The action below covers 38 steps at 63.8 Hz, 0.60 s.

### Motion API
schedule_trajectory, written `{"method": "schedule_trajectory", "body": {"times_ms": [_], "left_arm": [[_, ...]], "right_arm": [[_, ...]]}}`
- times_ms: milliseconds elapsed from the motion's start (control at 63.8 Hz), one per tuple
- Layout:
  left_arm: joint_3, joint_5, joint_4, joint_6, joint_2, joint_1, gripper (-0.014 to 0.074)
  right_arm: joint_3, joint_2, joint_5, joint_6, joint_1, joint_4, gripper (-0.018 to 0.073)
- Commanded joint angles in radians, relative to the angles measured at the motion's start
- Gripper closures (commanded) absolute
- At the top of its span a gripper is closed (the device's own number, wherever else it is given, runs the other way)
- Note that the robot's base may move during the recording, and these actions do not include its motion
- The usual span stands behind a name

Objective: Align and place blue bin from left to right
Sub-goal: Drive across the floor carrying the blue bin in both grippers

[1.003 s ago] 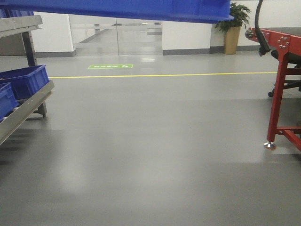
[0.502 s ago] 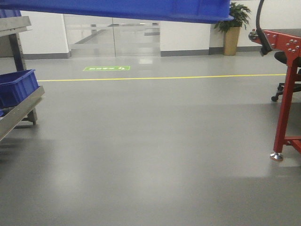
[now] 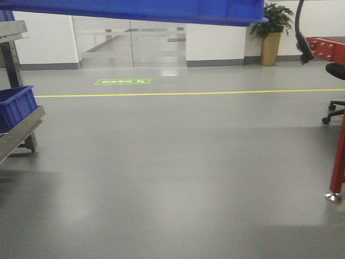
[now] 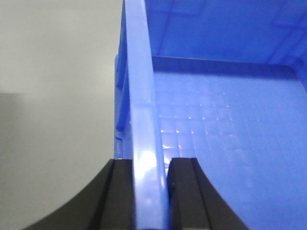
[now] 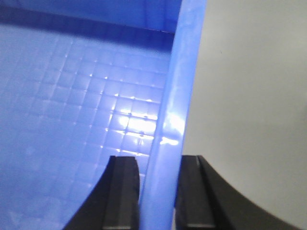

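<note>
The blue bin (image 3: 135, 9) hangs above the floor; only its underside band crosses the top of the front view. In the left wrist view its left wall rim (image 4: 144, 105) runs up the frame, and my left gripper (image 4: 149, 191) is shut on it, one black finger (image 4: 120, 191) outside, the other inside. The grid-patterned bin floor (image 4: 220, 124) lies to the right. In the right wrist view my right gripper (image 5: 156, 191) is shut on the bin's right wall rim (image 5: 175, 110), with the bin's grid-patterned floor (image 5: 72, 110) to the left of it. Neither gripper shows in the front view.
A metal rack (image 3: 19, 132) at the left edge carries another blue crate (image 3: 15, 105). A red steel frame (image 3: 338, 135) and a black office chair (image 3: 337, 73) stand at the right. A yellow floor line (image 3: 188, 93), glass doors (image 3: 129, 43) and a potted plant (image 3: 272, 32) lie ahead.
The view has swung: the rack and its crates slid further off the left edge, and the red frame moved right and nearer. The bin stays fixed at the top of the view.
</note>
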<state>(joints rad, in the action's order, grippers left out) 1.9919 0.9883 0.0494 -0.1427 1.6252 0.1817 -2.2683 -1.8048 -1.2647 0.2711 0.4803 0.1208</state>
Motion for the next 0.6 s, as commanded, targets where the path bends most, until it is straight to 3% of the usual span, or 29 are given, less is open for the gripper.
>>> {"method": "schedule_trajectory", "body": {"times_ms": [0,580], "left_arm": [[0.017,-0.125,0.051,0.004,-0.02,-0.008,0.0611],[0.017,-0.174,0.051,0.004,-0.02,-0.008,0.0611]], "right_arm": [[-0.011,0.03,0.046,-0.037,-0.008,0.041,0.0637],[-0.011,0.03,0.046,-0.037,-0.008,0.041,0.0637]]}}
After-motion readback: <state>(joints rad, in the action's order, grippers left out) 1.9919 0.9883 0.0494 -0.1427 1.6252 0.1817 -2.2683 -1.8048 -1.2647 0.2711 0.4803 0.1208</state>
